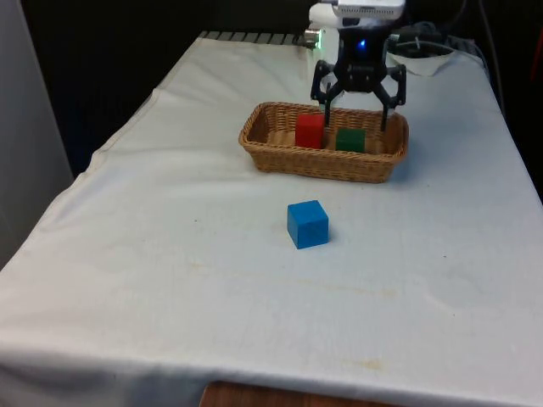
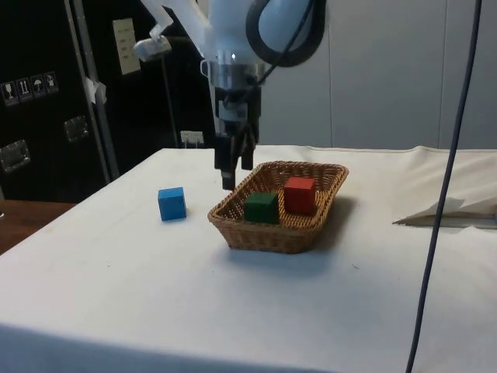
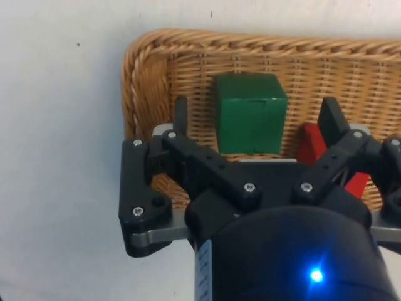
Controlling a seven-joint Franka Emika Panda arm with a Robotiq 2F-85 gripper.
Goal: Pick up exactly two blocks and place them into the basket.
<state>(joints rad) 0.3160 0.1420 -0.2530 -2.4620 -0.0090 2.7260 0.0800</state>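
Table [image 1: 170, 280] carries the basket [image 1: 280, 161], which holds two blocks, red [image 1: 310, 131] and green [image 1: 349, 139], so the count looks met; blue block [image 1: 307, 224] sits outside, near it, nothing left. Arm hangs vertical over the basket, jaws [image 1: 357, 110] spread and empty above the green block.

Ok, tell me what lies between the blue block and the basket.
Nothing: only bare white cloth separates the blue block from the basket, as the front view shows. The side view agrees.
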